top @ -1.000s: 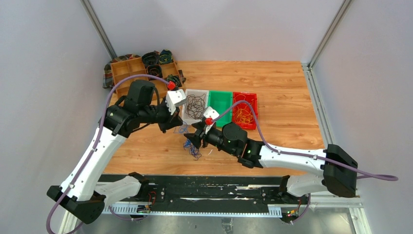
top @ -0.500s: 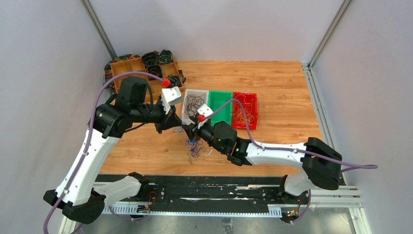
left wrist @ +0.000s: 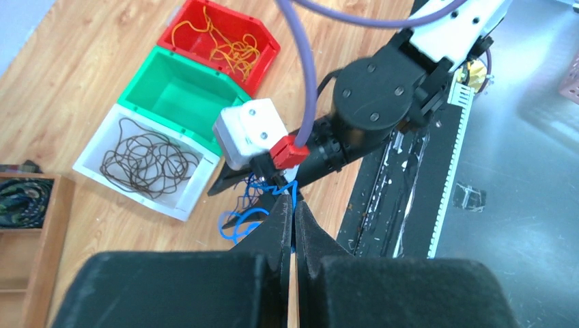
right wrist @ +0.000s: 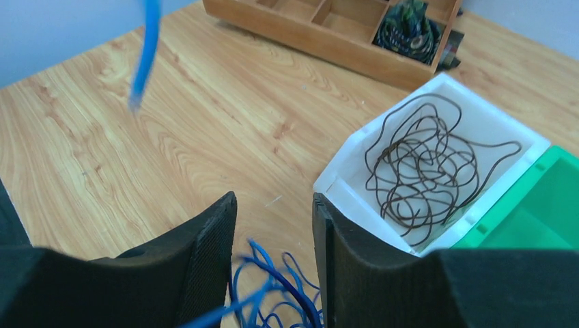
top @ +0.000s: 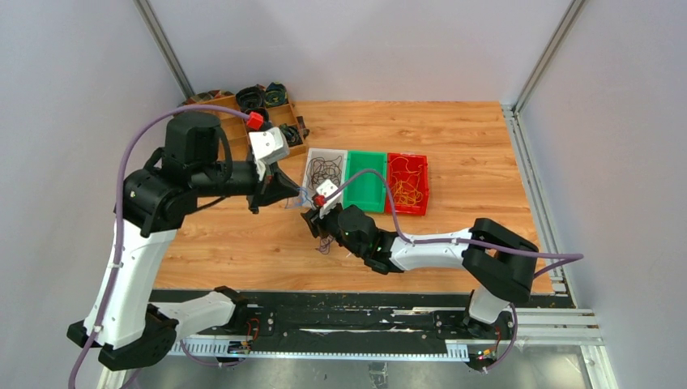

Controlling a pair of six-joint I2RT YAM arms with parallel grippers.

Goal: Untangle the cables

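thin blue cables (right wrist: 276, 292) in loose loops

Robotics lab test cell. Plain pale grey panels (top: 364, 49) close off the left, far and right sides, joined by bare aluminium corner posts (top: 164, 49). Inside is a wood-grain tabletop (top: 478, 138). Along its near edge, a black metal mounting rail (top: 356, 320) with exposed wiring carries a white-and-black robot arm on the left (top: 134, 259) and another on the right (top: 429, 247), each trailing a purple hose (left wrist: 305, 68).
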